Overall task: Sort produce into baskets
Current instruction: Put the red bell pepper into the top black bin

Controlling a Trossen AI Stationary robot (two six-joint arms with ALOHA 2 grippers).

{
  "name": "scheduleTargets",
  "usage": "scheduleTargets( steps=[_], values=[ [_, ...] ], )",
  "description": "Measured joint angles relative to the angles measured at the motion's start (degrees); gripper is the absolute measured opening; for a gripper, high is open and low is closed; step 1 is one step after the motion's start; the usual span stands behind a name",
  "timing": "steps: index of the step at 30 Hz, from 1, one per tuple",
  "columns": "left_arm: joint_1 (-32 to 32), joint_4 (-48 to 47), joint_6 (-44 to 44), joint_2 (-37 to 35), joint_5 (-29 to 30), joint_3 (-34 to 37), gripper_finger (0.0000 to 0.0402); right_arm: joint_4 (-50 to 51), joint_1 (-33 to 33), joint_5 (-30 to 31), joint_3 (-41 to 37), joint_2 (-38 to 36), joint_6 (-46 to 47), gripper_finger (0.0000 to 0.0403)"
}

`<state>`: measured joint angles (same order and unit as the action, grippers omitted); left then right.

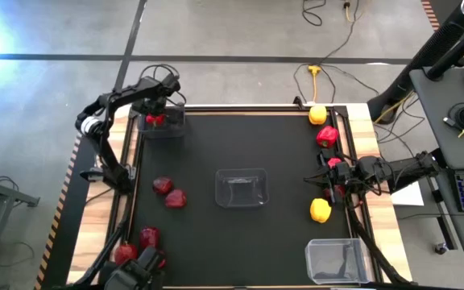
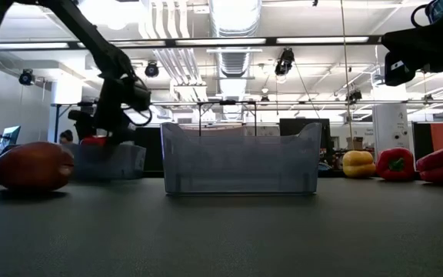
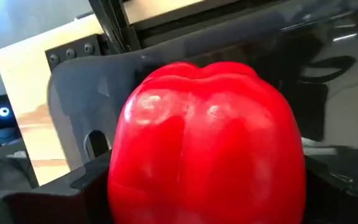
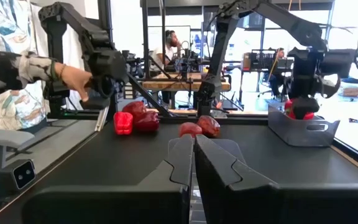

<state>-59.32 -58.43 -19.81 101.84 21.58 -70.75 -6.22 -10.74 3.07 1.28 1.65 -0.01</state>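
Observation:
My left gripper (image 1: pixel 156 113) hangs over the dark grey tub (image 1: pixel 167 127) at the table's far left corner, shut on a bright red bell pepper (image 3: pixel 207 149) that sits low between the tub's walls (image 2: pixel 94 141). My right gripper (image 4: pixel 193 155) is shut and empty at the table's right side (image 1: pixel 325 177), pointing toward the left edge. One clear basket (image 1: pixel 242 187) stands mid-table and another (image 1: pixel 337 259) at the near right. Dark red apples (image 1: pixel 168 192) lie left of centre. Yellow peppers (image 1: pixel 321 210) (image 1: pixel 318 115) and a red pepper (image 1: pixel 326 135) lie along the right side. My left gripper pinches the red pepper by its two sides between the fingers (image 3: pixel 89 183), which come from above, pointing down. The pepper hangs inside the dark grey tub; whether its underside rests on the tub's floor I cannot tell.
More red produce (image 1: pixel 139 242) lies at the near left corner, and red pieces (image 1: pixel 334 165) lie under my right arm. A person's hand (image 4: pixel 73 78) and sleeve show beyond the table's near left. A raised rail (image 1: pixel 240 109) runs along the far edge.

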Motion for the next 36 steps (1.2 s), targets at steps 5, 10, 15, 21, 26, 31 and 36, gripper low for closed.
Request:
scheduleTargets(
  steps=[5,10,15,21,26,31,36],
  values=[
    [-0.38,1.2,-0.15,1.72,0.16,-0.06,0.0313,-0.04,0.01,0.0,0.0,0.0,0.0,0.0011],
    [-0.42,2.71,-0.66,1.93,0.31,-0.1,0.0336,-0.02,0.01,0.0,0.0,0.0,0.0,0.0011],
    [-0.42,3.18,-0.67,1.93,0.38,-0.53,0.0356,-0.02,0.0,0.0,0.0,0.0,0.0,0.0011],
    [-0.49,0.71,-0.79,1.91,1.9,-2.65,0.0354,-0.02,0.02,0.0,0.0,0.0,0.0,0.0011],
    [-0.49,-2.88,-1.02,1.84,2.58,-4.36,0.0352,-0.04,0.02,0.0,0.0,0.0,0.0,0.0011],
    [-0.42,-2.54,-1.83,1.86,2.24,-3.69,0.0358,-0.03,0.0,0.0,0.0,0.0,0.0,0.0011],
    [-0.42,-1.97,-3.38,1.9,2.04,-3.5,0.0363,-0.03,0.01,0.0,0.0,0.0,0.0,0.0011]
  ],
)
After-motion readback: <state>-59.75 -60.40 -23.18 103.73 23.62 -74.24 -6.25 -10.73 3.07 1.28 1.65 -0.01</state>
